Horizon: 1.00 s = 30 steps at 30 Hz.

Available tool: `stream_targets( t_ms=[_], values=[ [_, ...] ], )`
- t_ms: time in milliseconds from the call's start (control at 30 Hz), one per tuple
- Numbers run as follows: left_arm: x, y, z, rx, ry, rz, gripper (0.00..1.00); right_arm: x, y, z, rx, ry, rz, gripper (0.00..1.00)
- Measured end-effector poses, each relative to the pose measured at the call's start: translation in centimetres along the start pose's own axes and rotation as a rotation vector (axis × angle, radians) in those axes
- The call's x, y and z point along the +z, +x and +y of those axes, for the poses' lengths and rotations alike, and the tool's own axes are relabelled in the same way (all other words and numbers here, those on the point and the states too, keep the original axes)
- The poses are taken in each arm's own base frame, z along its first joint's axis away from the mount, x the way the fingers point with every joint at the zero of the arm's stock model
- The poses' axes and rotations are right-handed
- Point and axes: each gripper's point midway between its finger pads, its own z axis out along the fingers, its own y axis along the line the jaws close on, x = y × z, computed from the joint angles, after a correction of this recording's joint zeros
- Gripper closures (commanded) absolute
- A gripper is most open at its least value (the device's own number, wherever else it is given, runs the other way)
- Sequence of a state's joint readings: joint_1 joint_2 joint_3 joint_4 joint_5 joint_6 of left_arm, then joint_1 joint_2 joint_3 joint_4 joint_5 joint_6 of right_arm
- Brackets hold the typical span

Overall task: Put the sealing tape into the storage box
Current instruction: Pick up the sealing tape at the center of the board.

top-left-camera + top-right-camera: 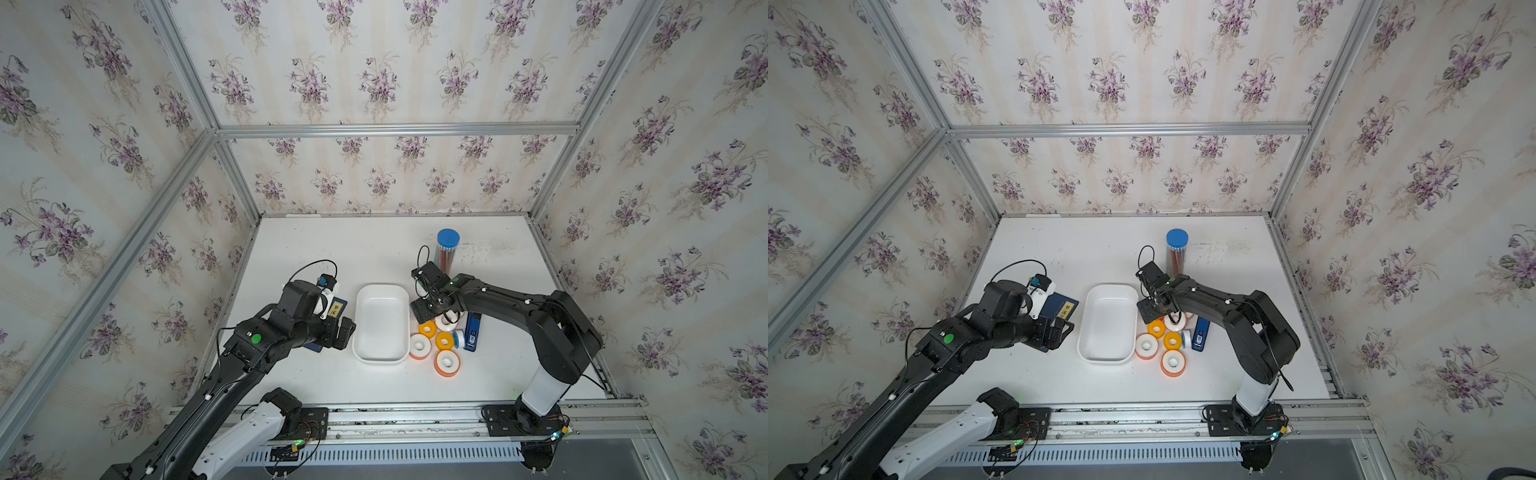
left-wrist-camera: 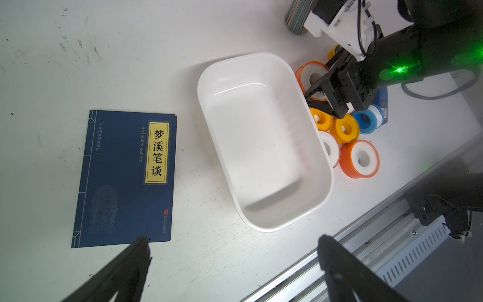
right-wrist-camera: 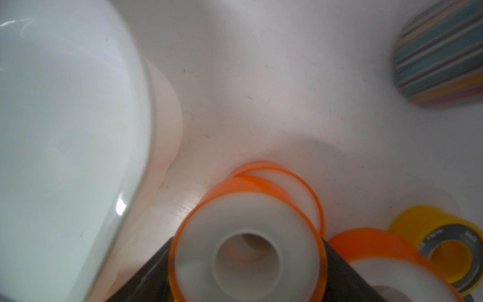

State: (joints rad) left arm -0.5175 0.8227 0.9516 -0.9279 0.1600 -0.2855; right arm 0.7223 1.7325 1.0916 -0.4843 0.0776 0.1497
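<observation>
I am about to pinch 1 orange-rimmed white sealing tape roll in my right tool, picking from the cluster of rolls at 3 o'clock of the empty shallow white plastic storage box, so the carry looks short. My left tool is hovering wide open at 9 o'clock, out of the way.

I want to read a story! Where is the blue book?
The blue book lies flat on the table on the robot's left side, a small gap from the white box, partly hidden under the left arm in both top views.
</observation>
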Motion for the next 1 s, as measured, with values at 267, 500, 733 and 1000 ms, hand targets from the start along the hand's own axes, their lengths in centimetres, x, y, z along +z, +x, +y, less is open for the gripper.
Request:
stream_targets(
  t_ms=[267, 500, 733, 1000],
  values=[
    [0.1, 0.0, 0.2, -0.003, -0.014, 0.003, 0.00, -1.0, -0.6, 0.0, 0.002, -0.002, -0.029, 0.33],
    [0.2, -0.1, 0.5, -0.004, -0.032, 0.000, 0.00, -4.9, -2.6, 0.2, 0.014, -0.020, -0.126, 0.34],
    [0.1, -0.1, 0.9, -0.011, -0.050, -0.002, 0.00, -7.7, -4.8, 4.2, -0.042, -0.122, -0.187, 0.34],
    [-0.4, -0.3, 1.0, -0.011, -0.060, -0.027, 0.00, -5.5, -5.8, 11.1, -0.129, -0.241, -0.128, 0.35]
  ],
)
